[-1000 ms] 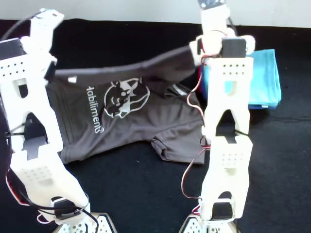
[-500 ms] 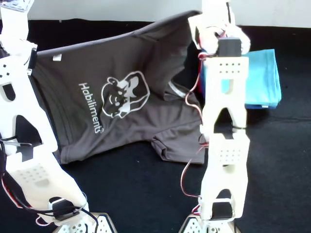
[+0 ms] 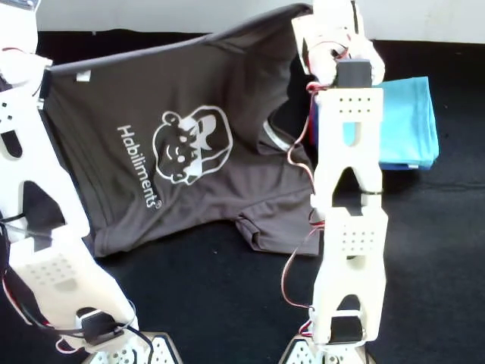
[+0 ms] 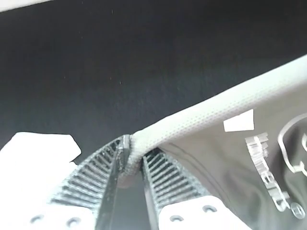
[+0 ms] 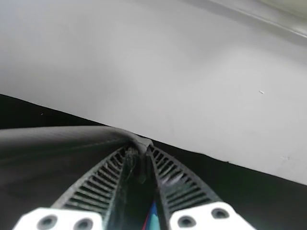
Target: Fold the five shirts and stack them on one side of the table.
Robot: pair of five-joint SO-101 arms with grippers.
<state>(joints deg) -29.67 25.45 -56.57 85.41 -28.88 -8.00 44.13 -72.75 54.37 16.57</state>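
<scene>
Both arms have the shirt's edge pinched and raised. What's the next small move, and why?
Probably ease both arms away together and lower the edge, keeping it taut. The left fingers and right fingers each pinch the far edge of the shirt, lifted off the table, while the near sleeve lies bunched. Spreading it flat before folding seems wise.

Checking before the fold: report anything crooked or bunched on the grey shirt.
The grey shirt is pinched along one edge by the left gripper and right gripper, but one sleeve lies crumpled on the table beside the right arm.
</scene>
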